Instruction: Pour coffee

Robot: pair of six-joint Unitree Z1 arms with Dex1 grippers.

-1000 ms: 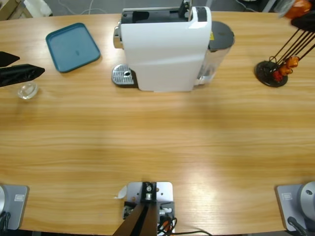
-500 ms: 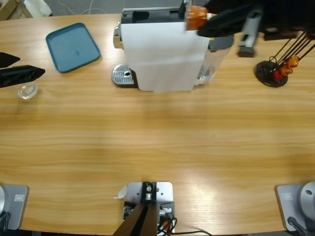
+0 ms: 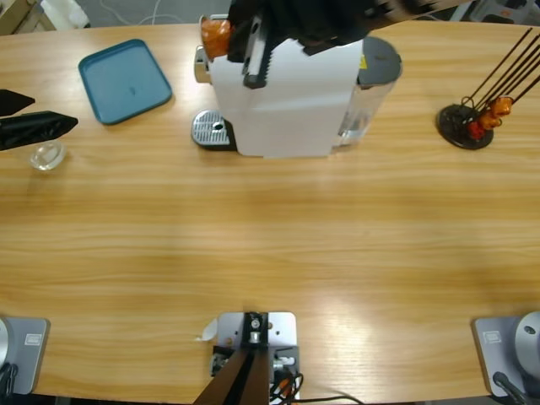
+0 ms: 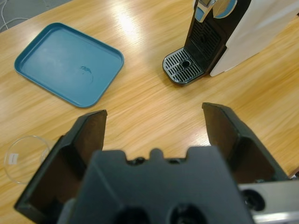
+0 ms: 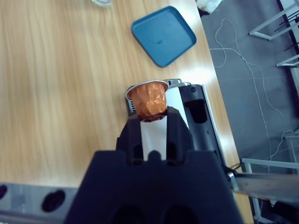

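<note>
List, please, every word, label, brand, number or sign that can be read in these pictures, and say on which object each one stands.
No text can be read in any view.
Coffee machine: a small yellow sticker near its dark water tank, too small to read.
Blue tray: a small mark in the middle, not legible as text.
Orange capsule in the right gripper: no print visible.
Glass: no marking visible.

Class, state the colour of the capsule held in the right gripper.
Orange: the capsule in the right gripper shows best in the right wrist view.
</note>
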